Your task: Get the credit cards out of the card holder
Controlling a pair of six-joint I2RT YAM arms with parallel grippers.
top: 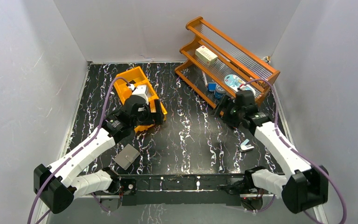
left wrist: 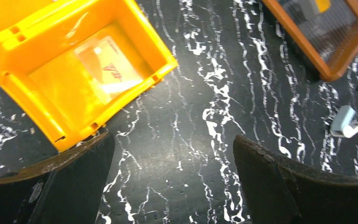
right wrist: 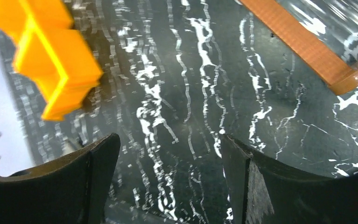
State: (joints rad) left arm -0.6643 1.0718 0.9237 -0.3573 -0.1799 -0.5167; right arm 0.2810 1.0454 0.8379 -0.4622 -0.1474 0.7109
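The card holder lies flat on the black marbled table near the left arm's base, showing only its grey cover. No gripper touches it. One pale credit card with red print rests on the floor of a compartment of the orange bin. My left gripper hovers open over bare table just in front of that bin, nothing between its fingers. My right gripper is open and empty above the table, close to the wooden rack's front corner. From above, the left gripper and the right gripper sit far apart.
An orange wooden rack stands at the back right and holds a cream box and small items. A small pale blue and white clip lies near the right arm. White walls close in the table on three sides.
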